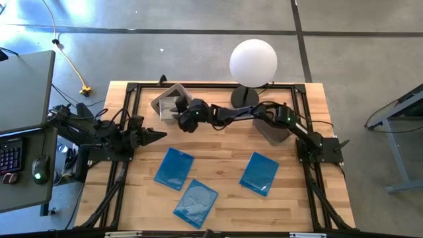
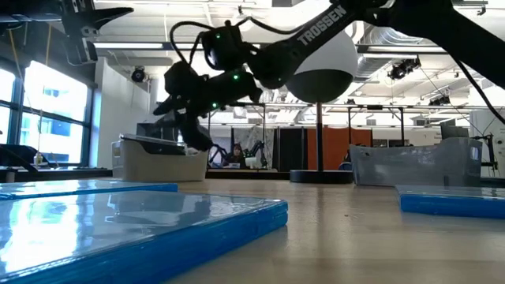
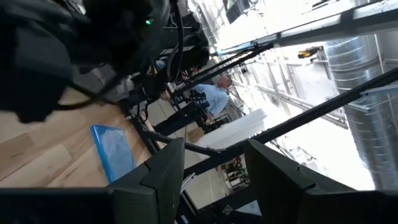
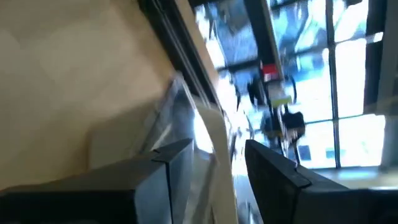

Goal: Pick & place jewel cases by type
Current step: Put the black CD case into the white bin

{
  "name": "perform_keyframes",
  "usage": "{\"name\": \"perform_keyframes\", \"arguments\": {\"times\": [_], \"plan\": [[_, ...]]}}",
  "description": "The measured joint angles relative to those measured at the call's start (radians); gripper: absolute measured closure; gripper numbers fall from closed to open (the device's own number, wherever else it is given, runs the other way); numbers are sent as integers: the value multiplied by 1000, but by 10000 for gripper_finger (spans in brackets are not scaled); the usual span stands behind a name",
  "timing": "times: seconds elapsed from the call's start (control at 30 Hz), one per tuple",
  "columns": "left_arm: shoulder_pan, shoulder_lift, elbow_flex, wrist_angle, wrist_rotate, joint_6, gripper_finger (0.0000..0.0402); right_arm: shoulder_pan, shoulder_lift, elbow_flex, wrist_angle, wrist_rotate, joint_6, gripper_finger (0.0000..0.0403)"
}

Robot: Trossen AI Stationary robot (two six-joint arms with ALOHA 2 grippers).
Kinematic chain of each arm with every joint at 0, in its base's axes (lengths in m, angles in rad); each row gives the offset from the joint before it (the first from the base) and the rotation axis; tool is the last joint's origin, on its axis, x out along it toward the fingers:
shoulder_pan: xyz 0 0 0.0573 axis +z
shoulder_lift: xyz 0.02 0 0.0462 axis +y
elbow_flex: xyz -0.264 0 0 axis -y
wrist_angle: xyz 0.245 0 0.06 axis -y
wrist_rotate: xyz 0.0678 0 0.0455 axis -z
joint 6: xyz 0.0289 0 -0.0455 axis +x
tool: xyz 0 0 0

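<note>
Three blue jewel cases lie flat on the table point(image 1: 225, 142): one point(image 1: 174, 168) left, one point(image 1: 195, 202) front centre, one point(image 1: 259, 173) right. Two bins stand at the back, pale bin point(image 1: 169, 100) and grey bin point(image 1: 272, 132). The right gripper point(image 1: 180, 115) hangs at the pale bin, fingers parted and empty; the left gripper point(image 1: 158, 135) waits at the left edge, open, holding nothing.

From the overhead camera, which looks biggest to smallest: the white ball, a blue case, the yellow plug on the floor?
1. White ball, though it stands raised on a post, nearer the camera, which may enlarge it.
2. Blue case, close behind.
3. Yellow plug, clearly smallest.

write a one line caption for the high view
Right pincer reaches over the pale bin; three blue cases lie on the table.
</note>
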Motion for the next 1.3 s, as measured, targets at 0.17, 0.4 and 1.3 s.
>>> {"name": "perform_keyframes", "arguments": {"times": [0.17,0.4,1.3], "plan": [[0,0,0,0,4,-4,234,43,-27,3,-117,105,82,263],[0,0,0,-7,17,-3,234,64,-32,4,-297,252,118,263],[0,0,0,-7,-1,1,234,-35,-36,4,-16,-197,230,275]]}}
